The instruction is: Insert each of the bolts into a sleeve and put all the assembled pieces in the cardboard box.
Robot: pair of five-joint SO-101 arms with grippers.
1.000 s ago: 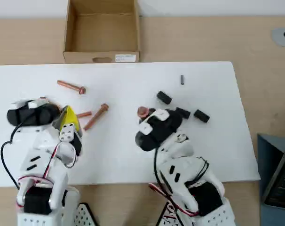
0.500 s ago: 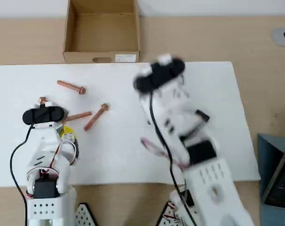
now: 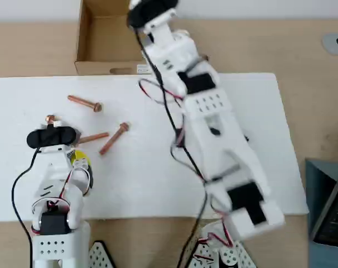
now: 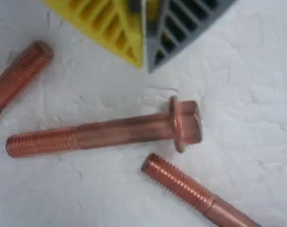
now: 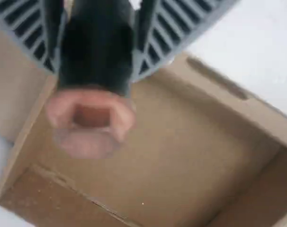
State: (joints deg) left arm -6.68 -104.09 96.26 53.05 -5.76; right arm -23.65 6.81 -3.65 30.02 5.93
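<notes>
Clearly one assembled piece (image 5: 94,71), a black sleeve with a copper bolt head (image 5: 89,120) showing at its end, hangs over the cardboard box (image 3: 96,66) and is not yet in it. The right hand (image 5: 98,47) holds it across the sleeve, a finger clamped on either side. The right arm stretches far across the white mat (image 3: 135,184) to put that hand above the box's open top. The patch of box floor below the piece looks bare, so I judge nothing has been delivered so far. The piece sits inside the line of the walls, so letting go here should land it in the box.

Out on the mat, loose bolts (image 3: 114,138) lie bare, at least three of them, none in a sleeve. The left hand (image 4: 144,59) hovers low over them with its yellow and grey fingers pressed together, holding nothing. Its tips are just beside the head of the nearest bolt (image 4: 105,130). The mat lies on the wooden bench (image 3: 303,50), with the box just beyond its far edge.

By my reckoning the job is early: one piece is made and nearly boxed, and every bolt on the mat has yet to be sleeved and carried over.
</notes>
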